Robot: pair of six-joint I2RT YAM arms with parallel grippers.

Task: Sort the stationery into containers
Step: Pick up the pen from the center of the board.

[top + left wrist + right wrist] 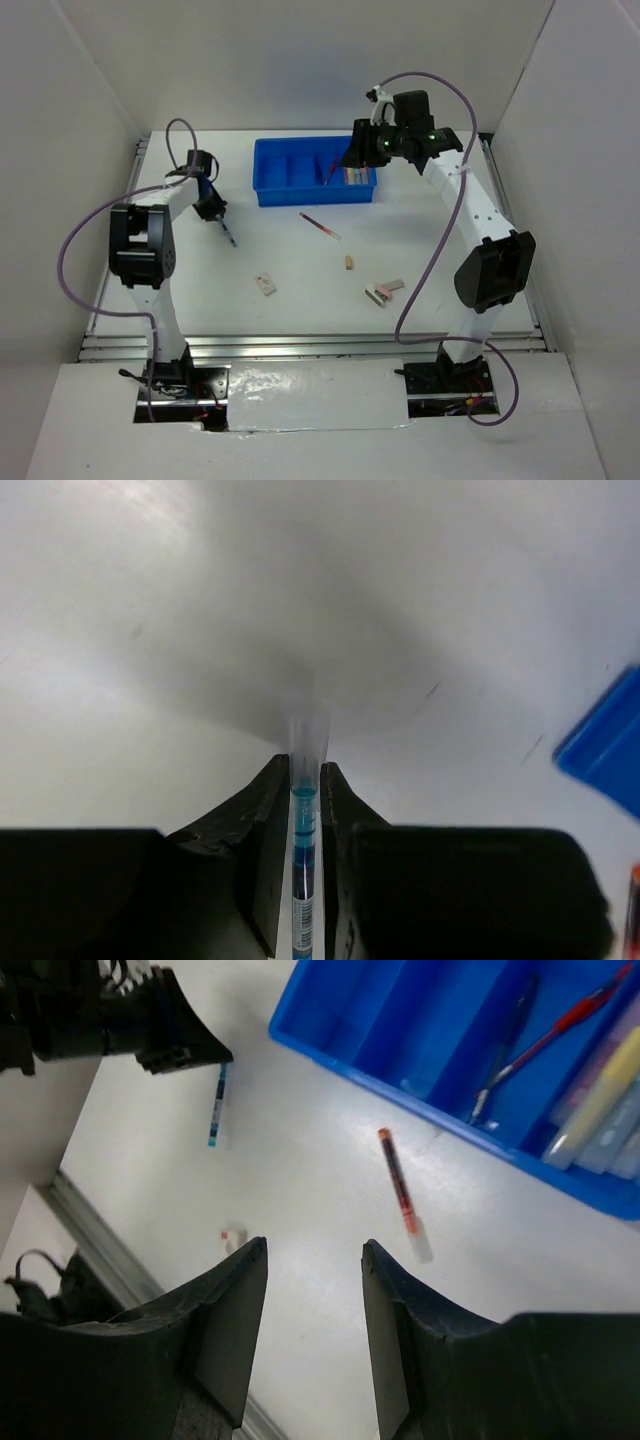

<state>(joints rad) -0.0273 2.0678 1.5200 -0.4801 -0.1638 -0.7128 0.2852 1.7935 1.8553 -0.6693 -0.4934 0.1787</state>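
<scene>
My left gripper (pixel 214 210) (pixel 306 770) is down at the table's left side, its jaws closed on a thin blue pen (pixel 304 830) (pixel 229 235) that sticks out past the fingertips. The right wrist view shows that pen (pixel 216 1110) beside the left arm. My right gripper (pixel 357 152) (pixel 313 1250) hovers open and empty over the right end of the blue tray (pixel 262 172) (pixel 400 1085). A red pen (pixel 319 226) (pixel 397 1180) lies on the table in front of the tray. Inside the tray are a red pen (pixel 560 1025), a dark pen (pixel 505 1045) and pastel markers (pixel 600 1100) (pixel 355 176).
A small eraser (pixel 265 285) (pixel 233 1237), a tan piece (pixel 349 263) and two pinkish eraser blocks (pixel 378 294) (pixel 392 285) lie on the white table nearer the arm bases. White walls close in left, right and back. The tray's corner (pixel 605 745) shows in the left wrist view.
</scene>
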